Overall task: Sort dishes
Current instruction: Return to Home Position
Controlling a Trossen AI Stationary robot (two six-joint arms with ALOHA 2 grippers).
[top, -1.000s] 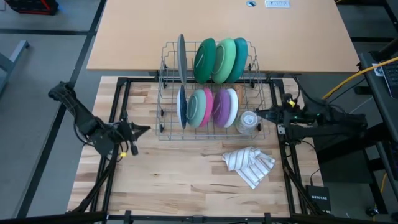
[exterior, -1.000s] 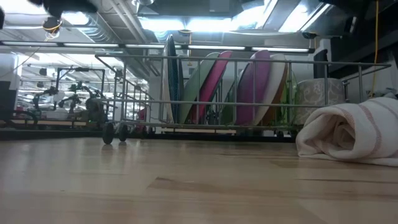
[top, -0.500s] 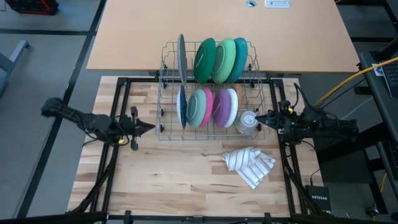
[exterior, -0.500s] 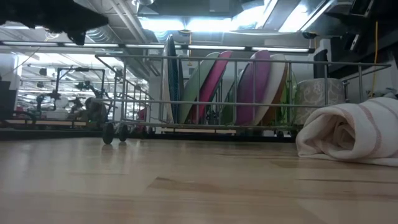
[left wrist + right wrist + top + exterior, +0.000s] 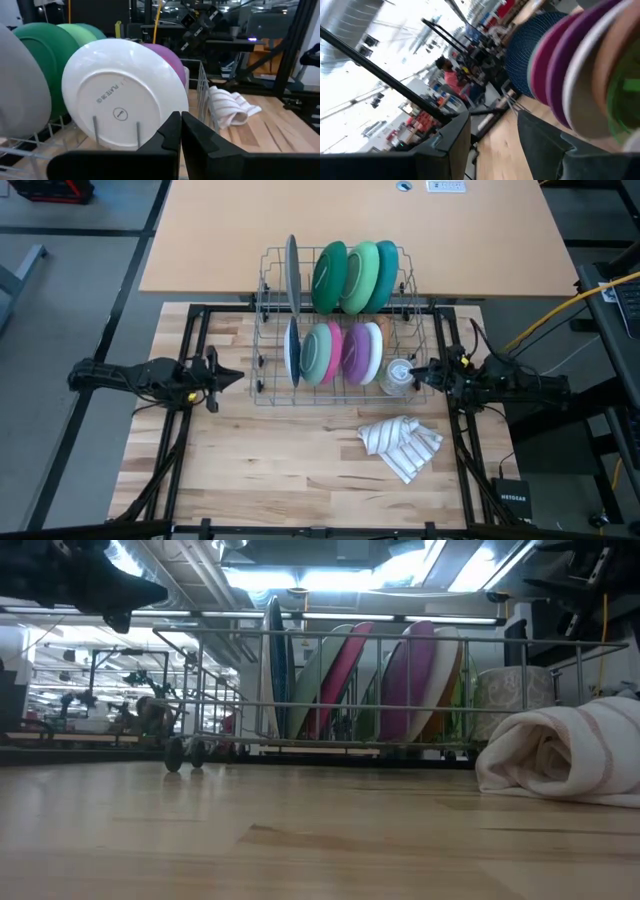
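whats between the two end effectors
In the high view, the dish rack, with its front row of plates and a glass cup, lies between the left end effector and the right end effector.

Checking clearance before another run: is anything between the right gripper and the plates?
Yes. A glass cup stands in the rack's end, directly between the right gripper and the plates.
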